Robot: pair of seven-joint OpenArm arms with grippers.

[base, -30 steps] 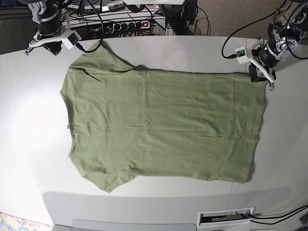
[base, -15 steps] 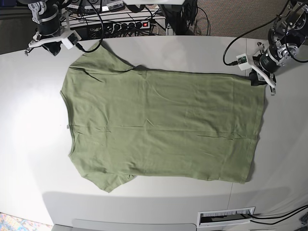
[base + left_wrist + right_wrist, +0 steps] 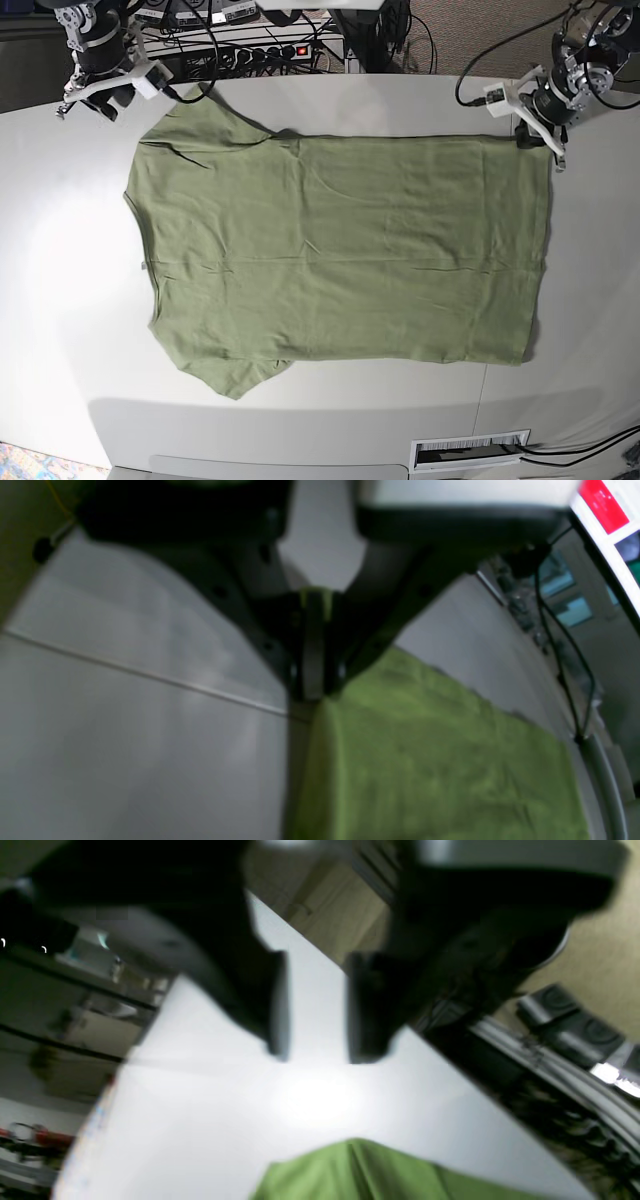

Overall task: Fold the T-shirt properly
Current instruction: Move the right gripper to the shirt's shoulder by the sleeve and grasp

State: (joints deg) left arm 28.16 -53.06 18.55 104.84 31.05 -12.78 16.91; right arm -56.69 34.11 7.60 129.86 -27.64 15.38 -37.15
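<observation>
The olive-green T-shirt (image 3: 340,250) lies spread flat on the grey table (image 3: 60,250), neck to the left and hem to the right. My left gripper (image 3: 537,140) sits at the hem's far right corner. In the left wrist view its jaws (image 3: 312,685) are closed together with a sliver of green cloth between them, and the T-shirt (image 3: 425,760) spreads away below. My right gripper (image 3: 100,98) hovers past the far left sleeve. Its jaws (image 3: 315,1055) stand open over bare table, with the sleeve (image 3: 360,1170) just short of them.
A power strip with a red switch and tangled cables (image 3: 260,50) runs along the table's back edge. A table seam (image 3: 150,677) crosses beside the left gripper. A white slotted panel (image 3: 470,450) sits at the front edge.
The left gripper has shut on the hem corner and drawn it toward the back, shifting the shirt's far edge. The right gripper has opened.
</observation>
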